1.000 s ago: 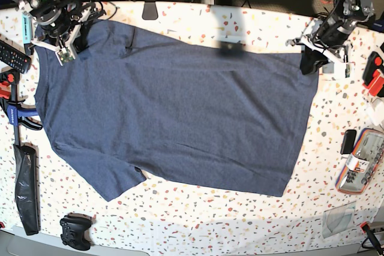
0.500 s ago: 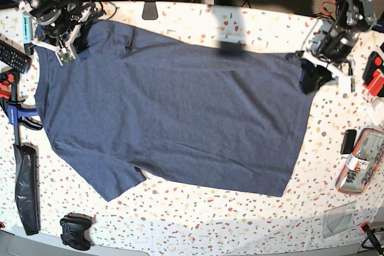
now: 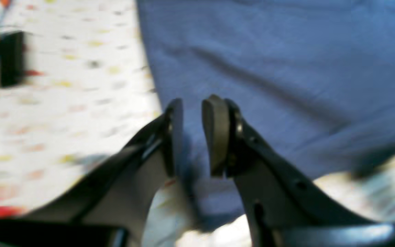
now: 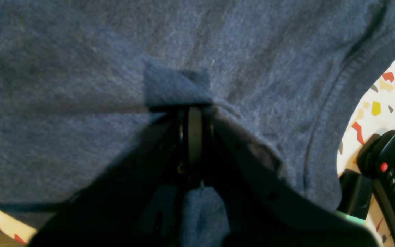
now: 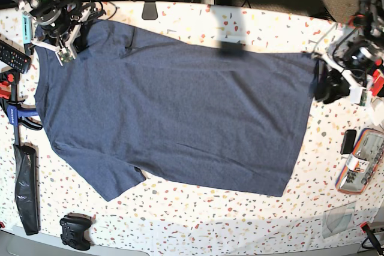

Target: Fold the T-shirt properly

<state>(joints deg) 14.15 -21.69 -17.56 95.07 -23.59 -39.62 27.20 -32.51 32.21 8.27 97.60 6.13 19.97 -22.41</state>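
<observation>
We see the desk, white with coloured speckles, carrying everything, and nearly all of it lies between our two grippers. The T-shirt is spread flat across it, plain side up, running from the right gripper at the shoulder end all the way to the left gripper at the hem end. We judge it is laid out like this so that the cloth is smooth before any fold begins.

Our right gripper is pressed together on a small tuck of the T-shirt near the sleeve seam; the right wrist view shows fabric bunched over the closed tips. We read this hold as an anchor, keeping that corner from sliding while the far end is dealt with.

Our left gripper stands slightly spread, with a narrow gap between its pads and nothing pinched there. It sits at the hem corner, with the cloth lying just ahead of it and below it. The blur in that view hides whether a pad touches the fabric. In our judgement the hem corner rests free on the desk so that the shirt lies at full length.

A remote control lies just beside the right gripper, off the sleeve edge, and a game controller sits well apart from it.
</observation>
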